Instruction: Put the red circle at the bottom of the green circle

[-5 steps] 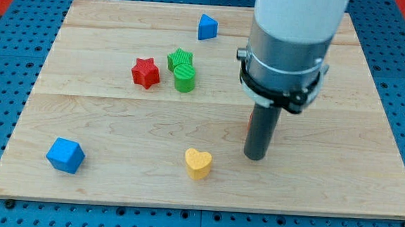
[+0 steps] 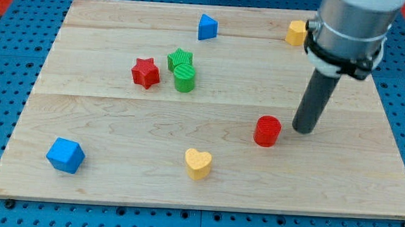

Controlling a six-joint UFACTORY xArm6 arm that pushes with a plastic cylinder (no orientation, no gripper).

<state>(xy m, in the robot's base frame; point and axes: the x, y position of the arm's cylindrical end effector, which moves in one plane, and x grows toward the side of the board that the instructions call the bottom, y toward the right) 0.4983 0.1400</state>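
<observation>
The red circle (image 2: 267,130) lies on the wooden board right of centre. The green circle (image 2: 185,77) stands up and to the left of it, touching a green star-like block (image 2: 180,58) just above it. My tip (image 2: 302,129) rests on the board just right of the red circle, a small gap apart from it. The rod rises toward the view's top right.
A red star (image 2: 146,73) sits left of the green circle. A blue triangle (image 2: 207,27) is near the top edge, a yellow block (image 2: 297,33) at top right behind the arm, a yellow heart (image 2: 198,163) at bottom centre, a blue cube (image 2: 65,154) at bottom left.
The arm has moved right and up, uncovering the red circle and the yellow block. My tip went from in front of the red circle to its right side.
</observation>
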